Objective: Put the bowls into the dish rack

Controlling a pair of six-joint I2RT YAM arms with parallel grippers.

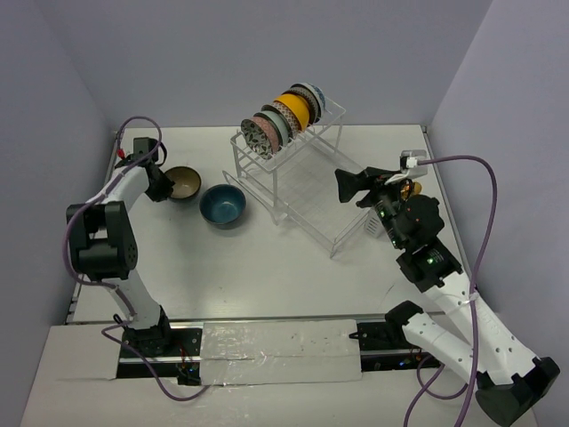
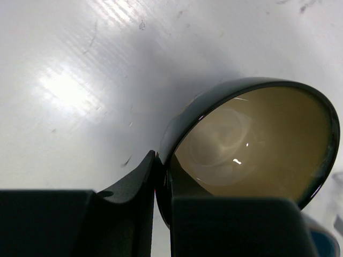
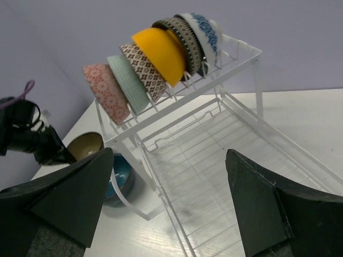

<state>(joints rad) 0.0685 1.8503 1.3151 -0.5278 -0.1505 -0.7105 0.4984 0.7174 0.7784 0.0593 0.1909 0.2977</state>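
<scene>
White table (image 1: 267,276) carries dish rack (image 1: 307,203) and blue bowl (image 1: 222,205).

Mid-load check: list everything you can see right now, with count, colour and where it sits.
Dish rack: one, clear-white wire, two tiers, centre-right of the table.
Racked bowls: six, pink-patterned, pale green, brown-diamond, yellow, dark-patterned, blue-on-white; standing on edge in the upper shelf.
Dark blue bowl: one, dark blue, upright on the table just left of the rack.
Brown bowl: one, dark outside and cream inside, on the table left of the blue bowl.
Table: one, white, under everything.
Left hand: one, black, shut on the brown bowl's rim.
Right hand: one, black, open and empty, facing the rack's lower tier.
</scene>
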